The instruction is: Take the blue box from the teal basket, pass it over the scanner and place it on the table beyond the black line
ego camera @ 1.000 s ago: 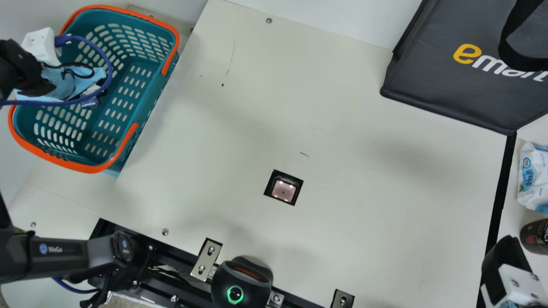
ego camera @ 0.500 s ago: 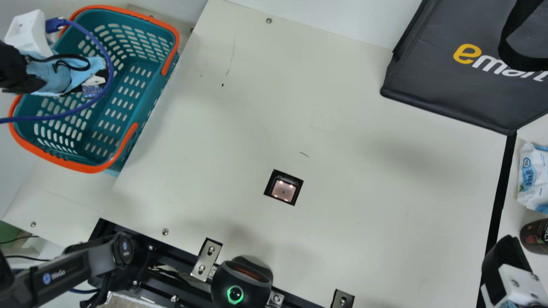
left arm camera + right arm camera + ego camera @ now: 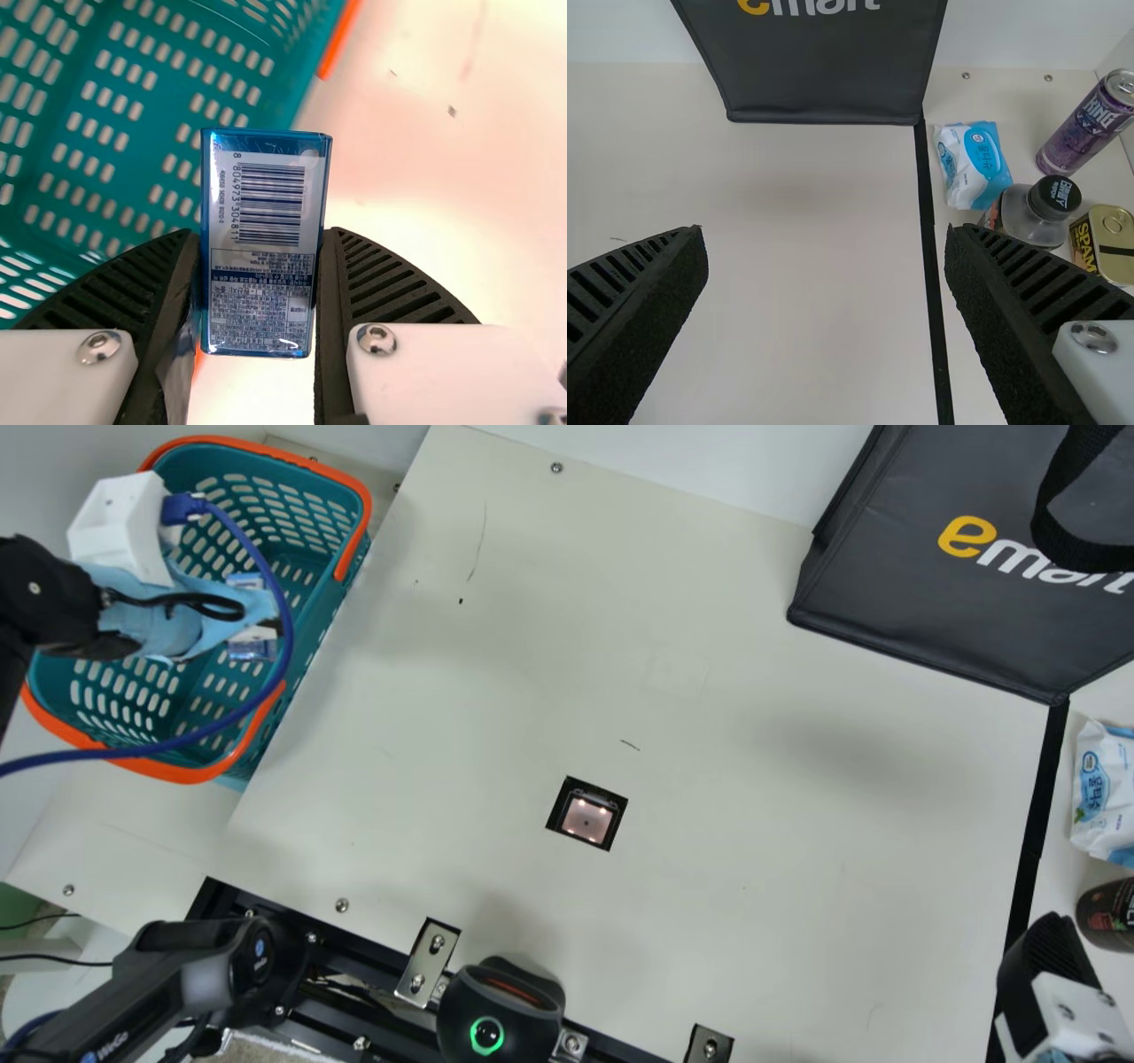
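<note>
Cream table (image 3: 691, 691) lies wide between the basket and the black line (image 3: 1032, 841), and the work is beginning to turn towards it. Since half a second ago, the left gripper (image 3: 260, 237) has moved across the teal basket (image 3: 324, 615) towards its table side. Its two fingers are closed on the sides of the blue box (image 3: 263, 243), which has travelled with it and is seen over the basket's inner edge; how high it hangs is difficult to say from above. The right gripper (image 3: 824, 227) has its fingers wide apart, with nothing between them. So the grasp seems made, and carrying to the scanner (image 3: 586, 819) should come next. The barcode faces the wrist camera, so perhaps the box needs turning there.
</note>
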Motion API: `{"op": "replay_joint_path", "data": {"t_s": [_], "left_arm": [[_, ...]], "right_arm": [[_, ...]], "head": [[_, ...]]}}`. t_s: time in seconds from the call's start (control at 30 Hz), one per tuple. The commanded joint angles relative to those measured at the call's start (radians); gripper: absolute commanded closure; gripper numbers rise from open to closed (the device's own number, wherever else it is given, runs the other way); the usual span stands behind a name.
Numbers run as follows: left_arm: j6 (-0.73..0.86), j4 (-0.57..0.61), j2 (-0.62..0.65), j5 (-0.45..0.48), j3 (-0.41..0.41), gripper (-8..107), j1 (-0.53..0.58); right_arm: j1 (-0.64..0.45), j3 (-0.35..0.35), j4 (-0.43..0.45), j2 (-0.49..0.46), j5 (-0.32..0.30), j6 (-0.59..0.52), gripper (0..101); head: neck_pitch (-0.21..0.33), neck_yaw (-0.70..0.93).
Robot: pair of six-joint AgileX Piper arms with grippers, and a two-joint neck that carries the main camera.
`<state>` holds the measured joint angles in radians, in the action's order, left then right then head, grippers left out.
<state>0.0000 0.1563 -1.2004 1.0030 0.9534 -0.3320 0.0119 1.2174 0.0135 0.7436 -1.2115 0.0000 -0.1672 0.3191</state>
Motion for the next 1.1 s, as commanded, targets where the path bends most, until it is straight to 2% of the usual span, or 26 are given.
{"op": "replay_joint_path", "data": {"t_s": [0.0,0.53,1.07], "left_arm": [[-0.035,-0.011,0.017,0.004,-0.013,107,0.067],[-0.378,-0.157,0.064,-0.007,-0.088,107,0.510],[-0.752,-0.279,-0.072,-0.027,-0.041,107,0.901]], "right_arm": [[0.000,0.000,0.000,0.000,0.000,0.000,6],[0.000,0.000,0.000,0.000,0.000,0.000,6],[0.000,0.000,0.000,0.000,0.000,0.000,6]], "head": [[0.029,0.002],[0.029,0.002],[0.029,0.002]]}}
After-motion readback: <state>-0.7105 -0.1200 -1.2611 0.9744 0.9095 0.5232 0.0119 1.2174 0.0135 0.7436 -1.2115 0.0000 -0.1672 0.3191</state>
